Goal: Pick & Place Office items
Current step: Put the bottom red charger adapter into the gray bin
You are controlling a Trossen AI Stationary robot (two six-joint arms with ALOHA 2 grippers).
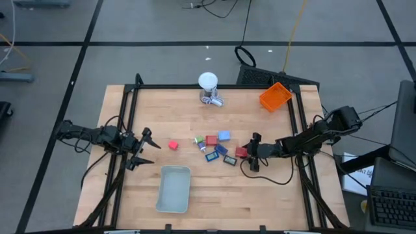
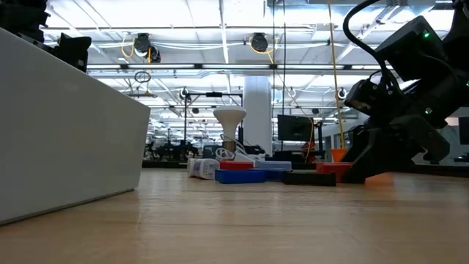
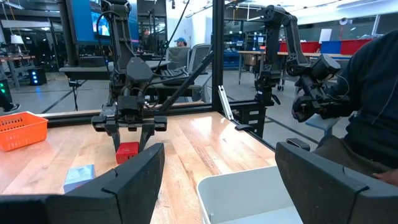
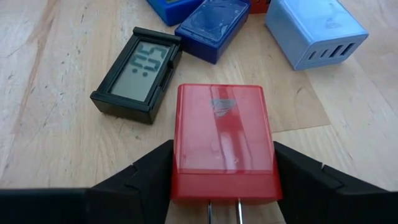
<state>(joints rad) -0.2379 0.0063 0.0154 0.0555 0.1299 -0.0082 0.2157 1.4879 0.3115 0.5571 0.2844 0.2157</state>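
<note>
Closed right hand (image 4: 224, 186) on the red plug-in charger (image 4: 224, 134) | it's lying flat on the bench (image 1: 195, 117) beside the black LCD clock (image 4: 138, 73) | fingers are flanking it, already squeezing, not lifting yet | left hand (image 1: 144, 148) is idling wide open, empty

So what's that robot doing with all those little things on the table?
It's sorting small office items. The right gripper has its fingers on both sides of a red block, squeezing it at the right end of the pile; it hasn't lifted it off the table. The left gripper waits open by the table's left edge. Other red pieces, blue pieces and a little black clock are on the wood, and the pale grey tray has nothing in it.
</note>
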